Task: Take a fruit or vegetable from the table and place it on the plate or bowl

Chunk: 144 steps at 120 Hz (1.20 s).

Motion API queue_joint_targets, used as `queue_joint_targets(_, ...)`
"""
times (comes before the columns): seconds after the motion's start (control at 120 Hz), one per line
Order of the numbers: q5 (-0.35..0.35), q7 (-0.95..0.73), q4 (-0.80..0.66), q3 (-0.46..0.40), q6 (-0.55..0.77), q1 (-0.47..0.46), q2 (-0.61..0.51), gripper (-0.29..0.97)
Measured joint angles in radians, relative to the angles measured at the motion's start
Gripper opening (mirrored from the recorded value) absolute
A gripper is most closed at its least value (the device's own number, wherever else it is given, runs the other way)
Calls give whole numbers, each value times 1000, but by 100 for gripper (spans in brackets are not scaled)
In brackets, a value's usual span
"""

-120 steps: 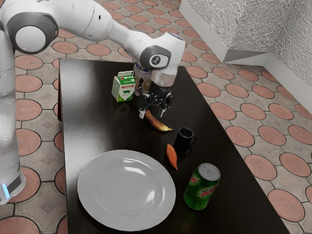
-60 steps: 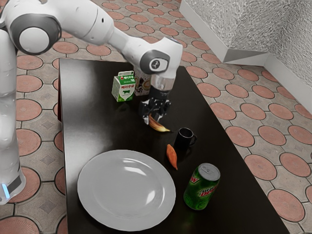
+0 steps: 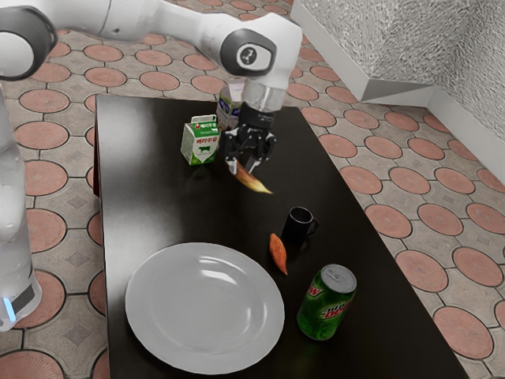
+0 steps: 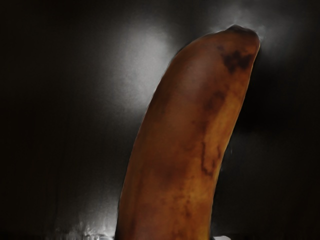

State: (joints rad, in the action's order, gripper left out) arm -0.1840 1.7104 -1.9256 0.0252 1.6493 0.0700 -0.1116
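- One banana (image 3: 256,185), brown-spotted and overripe, is clamped at its upper end between the two fingers of the black hand (image 3: 247,163). It hangs tilted, its free tip pointing toward the mug.
- In the wrist view the banana (image 4: 185,150) runs away from the hand over the dark desk (image 4: 50,125).
- One carrot (image 3: 278,253) lies on the black desk (image 3: 150,197), just beside the mug and near the plate's rim.
- One white plate (image 3: 205,306) sits at the near end of the desk, well apart from the banana; nothing lies on it.
- One black mug (image 3: 299,226) stands upright, handle toward the exterior view's right. Its inside is too dark to tell any contents.
- One green soda can (image 3: 327,302) stands upright beside the plate, with "Dew" readable on its side.
- Two cartons: a green-and-white milk carton (image 3: 200,140) with a cow picture and red writing too small to read, and a second carton (image 3: 229,106) partly hidden behind the arm.
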Motion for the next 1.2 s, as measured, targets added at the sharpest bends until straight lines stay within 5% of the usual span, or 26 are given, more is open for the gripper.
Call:
queue_joint_targets(0.525, -29, 252, 0, -517, -101, -14, -8, 20)
queue_joint_targets(0.658, -31, 316, 0, -572, -100, -22, -8, 19)
queue_joint_targets(0.8, -8, 370, 16, -587, -99, -16, -2, 49)
queue_joint_targets(1.0, 35, 425, 190, -687, -108, -9, 22, 64)
queue_joint_targets(1.108, 152, 236, 333, -386, -150, -175, 82, 66)
queue_joint_targets(1.2, 275, -38, 414, -219, -150, -66, 109, 67)
